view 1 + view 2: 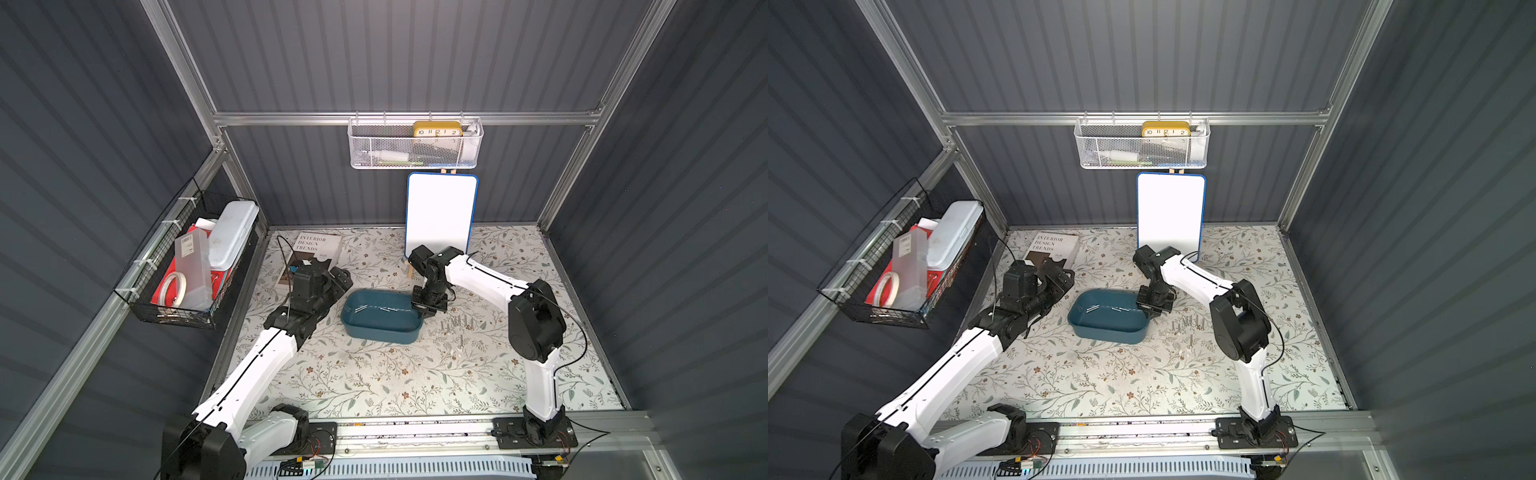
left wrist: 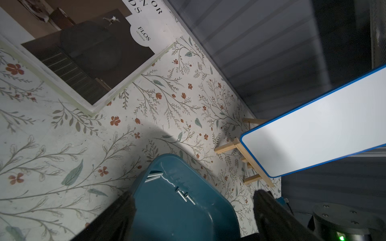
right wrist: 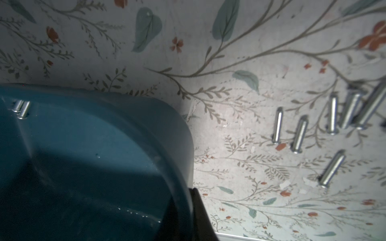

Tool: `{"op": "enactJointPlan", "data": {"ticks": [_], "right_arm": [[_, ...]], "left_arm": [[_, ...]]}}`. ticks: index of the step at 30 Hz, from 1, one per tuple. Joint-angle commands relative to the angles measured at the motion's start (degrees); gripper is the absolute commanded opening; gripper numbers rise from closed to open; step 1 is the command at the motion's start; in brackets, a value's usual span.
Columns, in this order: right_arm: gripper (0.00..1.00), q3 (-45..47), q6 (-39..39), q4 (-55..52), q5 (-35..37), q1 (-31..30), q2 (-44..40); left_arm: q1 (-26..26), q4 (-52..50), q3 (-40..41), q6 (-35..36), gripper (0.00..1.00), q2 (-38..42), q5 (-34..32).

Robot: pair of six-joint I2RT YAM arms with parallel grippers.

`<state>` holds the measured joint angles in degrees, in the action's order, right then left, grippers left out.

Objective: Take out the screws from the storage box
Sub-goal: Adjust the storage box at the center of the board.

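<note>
Storage box (image 1: 376,330): shallow teal plastic, rounded corners, mid-table on the floral mat (image 1: 374,374).
Holds a few thin silvery screws (image 1: 360,308) on its glossy floor, loose screws (image 1: 456,323) lying just beside its right end; right gripper (image 1: 426,307) clamped tight on that end's rim; left gripper (image 1: 343,281) parted, gripping nothing, near the far left corner.

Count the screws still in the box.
4 screws: two side by side near the left end of the box, two near its middle. The right fingers, at its rim, may hide others.
</note>
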<state>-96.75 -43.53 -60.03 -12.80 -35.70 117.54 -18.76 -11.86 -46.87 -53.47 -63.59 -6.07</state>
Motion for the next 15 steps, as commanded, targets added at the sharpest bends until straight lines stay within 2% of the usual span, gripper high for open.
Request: {"op": "enactJointPlan", "data": {"ticks": [1, 11, 15], "right_arm": [[0.00, -0.5, 3.3, 1.0, 3.4, 0.2, 1.7], [0.00, 2.4, 3.8, 4.1, 7.3, 0.3, 1.9], [0.11, 1.8, 4.9, 4.0, 10.1, 0.3, 1.7]], "left_arm": [[0.1, 1.3, 1.6, -0.5, 0.92, 0.0, 1.0], [0.1, 3.1, 4.4, -1.6, 0.91, -0.1, 3.0], [0.1, 3.8, 5.9, -2.2, 0.91, -0.5, 3.5]]}}
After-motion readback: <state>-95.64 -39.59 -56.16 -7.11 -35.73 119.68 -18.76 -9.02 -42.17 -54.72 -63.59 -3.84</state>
